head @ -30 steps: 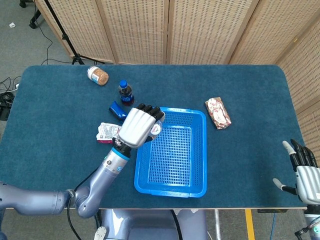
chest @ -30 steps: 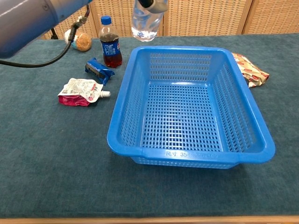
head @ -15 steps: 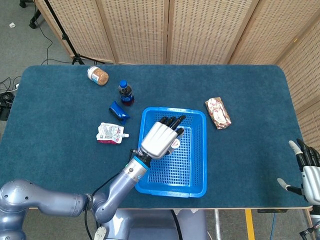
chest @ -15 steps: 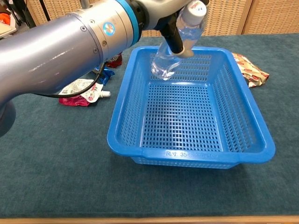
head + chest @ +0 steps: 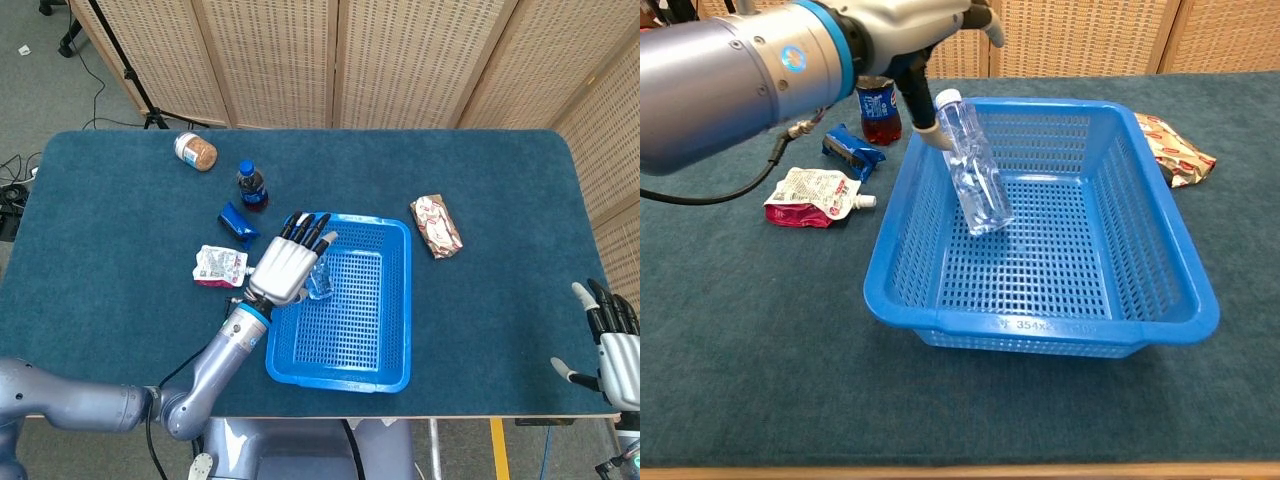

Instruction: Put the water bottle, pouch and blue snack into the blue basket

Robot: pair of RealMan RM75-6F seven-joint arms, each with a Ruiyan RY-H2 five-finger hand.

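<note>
Bottle (image 5: pixel 975 168) goes first, and it is now inside the basket (image 5: pixel 1160 325), leaning against the wall near the left hand (image 5: pixel 287 262). Its bottom sits on the basket floor and its cap points up at the rim. The left hand is right over that rim with its fingers spread out. One finger seems to touch the bottle near the cap, but I cannot tell if the hand has let go yet.

Next, I think the left hand must lift off the bottle and go to the pouch (image 5: pixel 816 195), which lies flat outside the basket on that same side. The blue snack (image 5: pixel 851 150) lies just past the pouch, near a cola bottle (image 5: pixel 878 108).

The right hand (image 5: pixel 612 345) is far from the basket, open and holding nothing.

Half a second ago the bottle was up in the air over the basket, held tight in the left hand. Now it is down and resting. The basket has also slid a little.
</note>
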